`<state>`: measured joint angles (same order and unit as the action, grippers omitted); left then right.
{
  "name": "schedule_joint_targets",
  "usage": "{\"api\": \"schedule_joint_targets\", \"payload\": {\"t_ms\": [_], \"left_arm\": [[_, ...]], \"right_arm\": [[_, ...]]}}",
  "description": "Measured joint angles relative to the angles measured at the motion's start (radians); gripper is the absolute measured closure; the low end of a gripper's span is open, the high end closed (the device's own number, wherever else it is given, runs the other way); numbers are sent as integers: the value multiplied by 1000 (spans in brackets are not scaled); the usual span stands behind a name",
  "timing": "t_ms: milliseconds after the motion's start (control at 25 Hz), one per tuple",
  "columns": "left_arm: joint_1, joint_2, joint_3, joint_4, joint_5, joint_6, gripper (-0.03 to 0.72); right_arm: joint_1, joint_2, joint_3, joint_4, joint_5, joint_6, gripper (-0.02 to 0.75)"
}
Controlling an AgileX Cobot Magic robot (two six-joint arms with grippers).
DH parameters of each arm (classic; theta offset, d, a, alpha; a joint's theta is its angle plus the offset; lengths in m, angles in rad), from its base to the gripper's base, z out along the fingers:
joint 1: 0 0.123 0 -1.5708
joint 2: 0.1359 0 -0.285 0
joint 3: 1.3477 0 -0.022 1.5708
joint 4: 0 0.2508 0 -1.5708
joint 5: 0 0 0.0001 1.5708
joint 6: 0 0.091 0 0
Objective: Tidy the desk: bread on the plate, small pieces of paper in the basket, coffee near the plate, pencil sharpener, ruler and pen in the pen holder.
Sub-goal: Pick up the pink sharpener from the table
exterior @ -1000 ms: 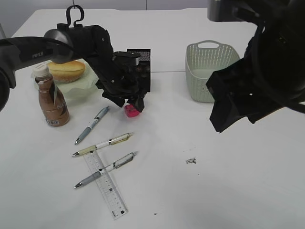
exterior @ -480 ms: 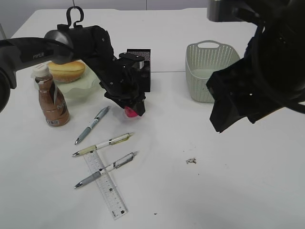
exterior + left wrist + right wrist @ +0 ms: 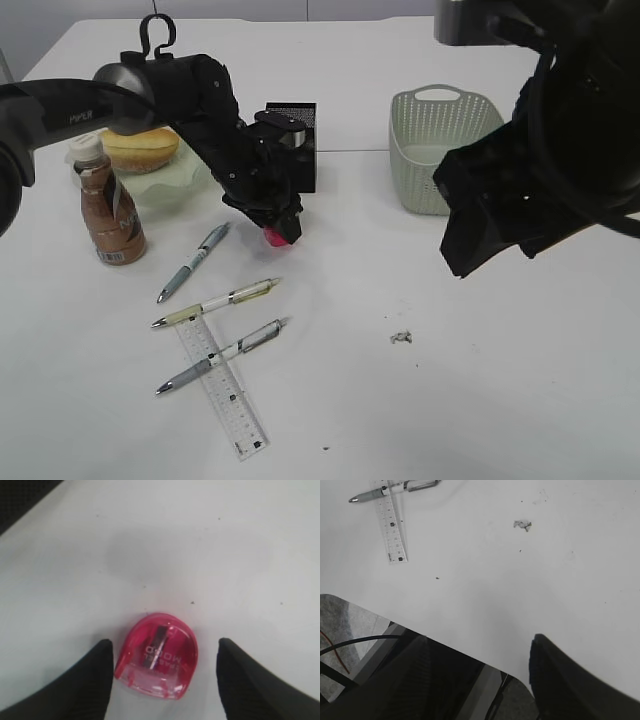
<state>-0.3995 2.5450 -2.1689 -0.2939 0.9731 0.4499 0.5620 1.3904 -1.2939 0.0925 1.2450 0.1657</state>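
The pink pencil sharpener point(image 3: 157, 655) lies flat on the white table between my left gripper's point(image 3: 165, 677) open fingers; in the exterior view it point(image 3: 272, 237) peeks out under the gripper point(image 3: 280, 225). The black pen holder point(image 3: 300, 140) stands just behind. Bread point(image 3: 140, 147) rests on the green plate point(image 3: 185, 180), the coffee bottle point(image 3: 107, 205) beside it. Three pens point(image 3: 192, 262) point(image 3: 215, 301) point(image 3: 220, 356) and a clear ruler point(image 3: 222, 386) lie at front left. A paper scrap point(image 3: 402, 337) lies mid-table; it also shows in the right wrist view point(image 3: 522, 525). My right gripper point(image 3: 480, 250) hangs high; both fingers show.
The pale green basket point(image 3: 440, 145) stands at the back right. The table's near edge point(image 3: 445, 645) crosses the right wrist view, with the floor below it.
My left gripper has shifted slightly over the sharpener, now straddling it. The right arm has not moved.
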Motion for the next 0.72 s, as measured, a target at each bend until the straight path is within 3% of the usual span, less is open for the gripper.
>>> {"api": "schedule_joint_targets", "payload": {"t_ms": [320,720], "left_arm": [[0,16,-2,-2,29,6,225],[0,16,-3,-2,30,11,309]], "right_arm": [[0,0,0,0,0,-14,280],[0,0,0,0,0,-22,281]]}}
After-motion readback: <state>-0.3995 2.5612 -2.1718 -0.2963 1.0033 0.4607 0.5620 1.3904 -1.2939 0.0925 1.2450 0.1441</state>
